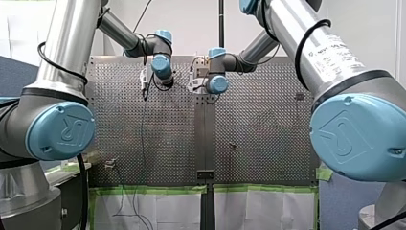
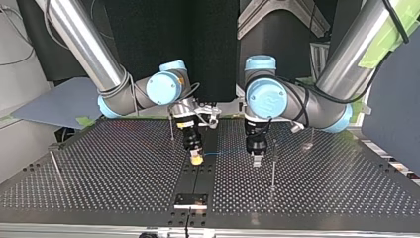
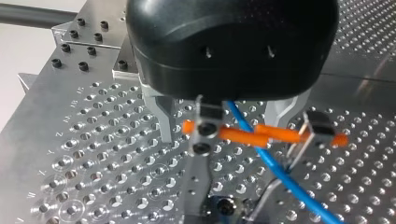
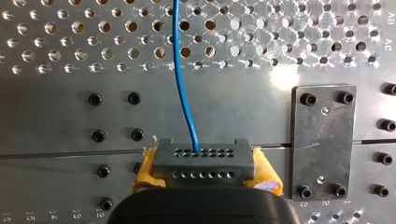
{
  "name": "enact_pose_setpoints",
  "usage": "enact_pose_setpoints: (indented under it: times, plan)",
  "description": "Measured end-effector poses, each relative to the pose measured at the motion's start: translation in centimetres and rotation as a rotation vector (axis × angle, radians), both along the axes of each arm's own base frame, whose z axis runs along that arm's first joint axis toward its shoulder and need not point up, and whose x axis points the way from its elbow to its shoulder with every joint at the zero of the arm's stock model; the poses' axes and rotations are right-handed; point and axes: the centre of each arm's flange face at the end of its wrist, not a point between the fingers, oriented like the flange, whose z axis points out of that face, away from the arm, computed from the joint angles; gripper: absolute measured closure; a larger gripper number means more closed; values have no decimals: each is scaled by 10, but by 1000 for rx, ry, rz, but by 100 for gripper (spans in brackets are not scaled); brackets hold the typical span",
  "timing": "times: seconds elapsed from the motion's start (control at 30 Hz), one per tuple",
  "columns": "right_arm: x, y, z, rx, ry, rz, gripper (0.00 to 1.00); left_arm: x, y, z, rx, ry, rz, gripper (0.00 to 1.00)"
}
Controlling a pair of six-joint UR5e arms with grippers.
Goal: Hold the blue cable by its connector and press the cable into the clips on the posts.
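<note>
Perforated table (image 2: 99, 168), blue cable (image 2: 225, 152) crosswise above

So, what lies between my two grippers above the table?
The blue cable stretches there, from my right gripper, which grips its connector, across to my left gripper; the top view shows it.

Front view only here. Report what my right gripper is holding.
Observer: Your right gripper is shut on the grey connector; the blue cable leaves one of its holes.
Operator: Now give me the left gripper.
Observer: The left gripper is open; a post with an orange clip shows between its metal fingers.
Operator: Say where the cable lies there.
Observer: It passes between those fingers and crosses the clip; I cannot tell whether it is seated.
</note>
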Motion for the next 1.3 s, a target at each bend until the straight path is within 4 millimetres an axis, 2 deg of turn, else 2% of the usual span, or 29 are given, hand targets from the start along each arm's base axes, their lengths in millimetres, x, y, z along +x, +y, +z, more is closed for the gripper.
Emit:
enact_pose_setpoints:
  times: [0.07, 0.1, 0.17, 1.1, 1.17, 1.2, 1.27, 1.3]
  plan:
    - [0, 0, 0, 1, 1, 0, 100, -1, -1, 0, 7, -2, 3, 76]
    - [0, 0, 0, 1, 1, 0, 100, -1, -1, 0, 9, -3, 3, 76]
    - [0, 0, -1, 2, 1, 0, 100, -1, -2, 0, 13, -3, 3, 100]
    - [-4, -5, -6, 13, 5, -11, 100, -3, -8, 2, 16, -23, -8, 100]
    - [-5, -6, -6, 14, 5, -12, 100, -3, -9, 2, 16, -23, -9, 86]
    - [-5, -6, -6, 14, 5, -12, 100, -3, -10, 2, 16, -22, -10, 86]
    - [-5, -6, -6, 14, 6, -12, 100, -4, -11, 2, 16, -22, -12, 77]
    - [-5, -6, -7, 14, 6, -12, 100, -4, -11, 2, 16, -22, -12, 77]
